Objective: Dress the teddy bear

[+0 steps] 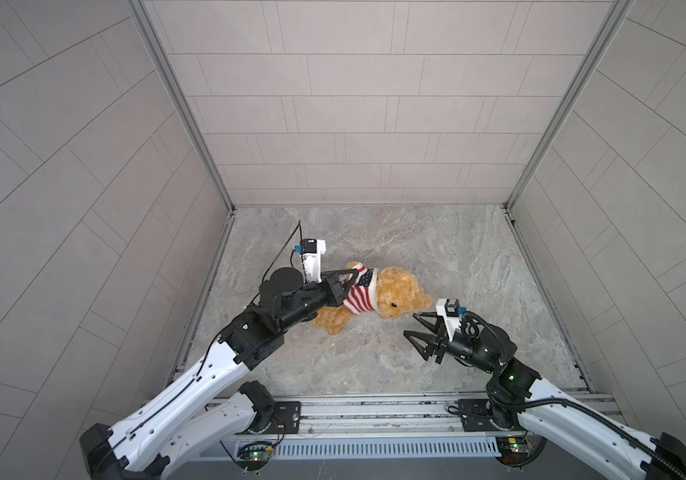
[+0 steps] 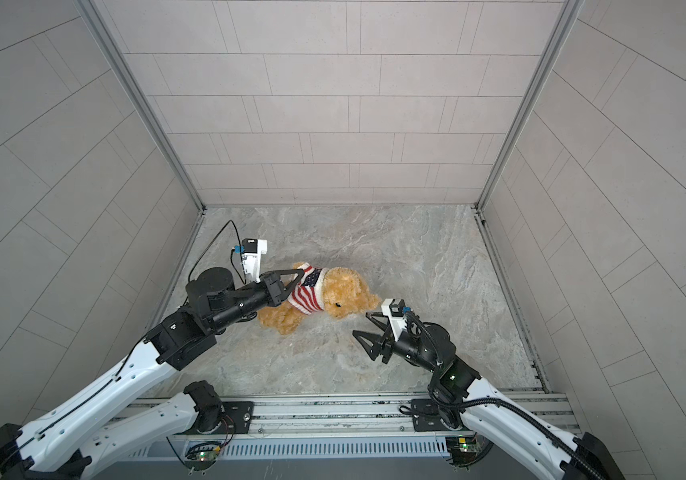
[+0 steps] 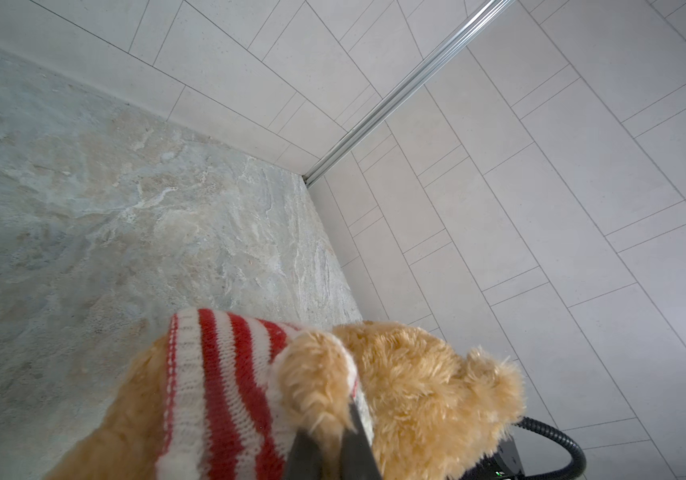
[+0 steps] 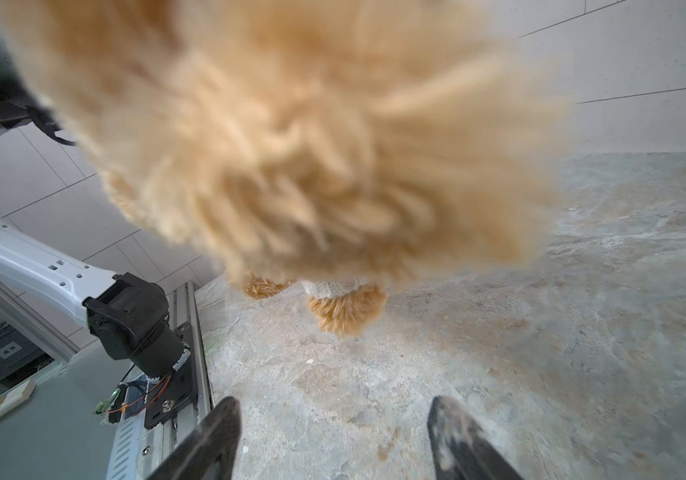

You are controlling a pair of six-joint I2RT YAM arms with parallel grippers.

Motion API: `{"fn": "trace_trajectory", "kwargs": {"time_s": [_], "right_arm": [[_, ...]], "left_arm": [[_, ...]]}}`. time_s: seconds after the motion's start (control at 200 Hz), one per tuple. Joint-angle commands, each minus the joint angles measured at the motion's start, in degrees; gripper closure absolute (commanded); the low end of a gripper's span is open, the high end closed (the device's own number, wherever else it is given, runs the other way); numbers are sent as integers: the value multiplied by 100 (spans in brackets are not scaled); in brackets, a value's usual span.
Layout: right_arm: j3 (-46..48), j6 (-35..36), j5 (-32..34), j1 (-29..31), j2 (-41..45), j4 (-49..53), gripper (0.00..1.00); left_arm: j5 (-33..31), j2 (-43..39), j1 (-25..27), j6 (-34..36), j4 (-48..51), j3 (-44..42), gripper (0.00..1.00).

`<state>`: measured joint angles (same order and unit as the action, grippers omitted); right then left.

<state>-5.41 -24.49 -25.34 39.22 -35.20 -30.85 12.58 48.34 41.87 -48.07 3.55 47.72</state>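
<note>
Grip of my left gripper (image 1: 351,279) is pinched tight on the paw of the teddy bear (image 1: 399,293), which lies in its striped sweater on the table (image 1: 374,241); my right gripper (image 1: 410,325) gapes wide, empty, just beside its head.

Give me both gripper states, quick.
Left gripper: shut, jaws pinching the teddy bear's paw.
Right gripper: open, holding nothing.
</note>
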Motion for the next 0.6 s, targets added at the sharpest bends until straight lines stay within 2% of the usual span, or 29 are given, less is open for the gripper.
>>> {"fn": "trace_trajectory", "kwargs": {"time_s": [0.0, 0.22, 0.36, 0.516, 0.596], "right_arm": [[-281, 11, 104, 24, -557, -1124, 26], [-693, 41, -144, 59, -1984, -2037, 27], [-765, -56, -246, 72, -2676, -2827, 32], [-554, -195, -6, 77, -3199, -3907, 48], [-520, -232, 50, 74, -3240, -3959, 55]], "left_arm": [[81, -49, 29, -363, -759, 44, 100], [21, 20, 101, -473, -904, -6, 100], [-206, 9, 129, -567, -896, -222, 100], [-530, 34, 120, -723, -843, -606, 100], [-684, 51, 120, -696, -685, -705, 100]]}}
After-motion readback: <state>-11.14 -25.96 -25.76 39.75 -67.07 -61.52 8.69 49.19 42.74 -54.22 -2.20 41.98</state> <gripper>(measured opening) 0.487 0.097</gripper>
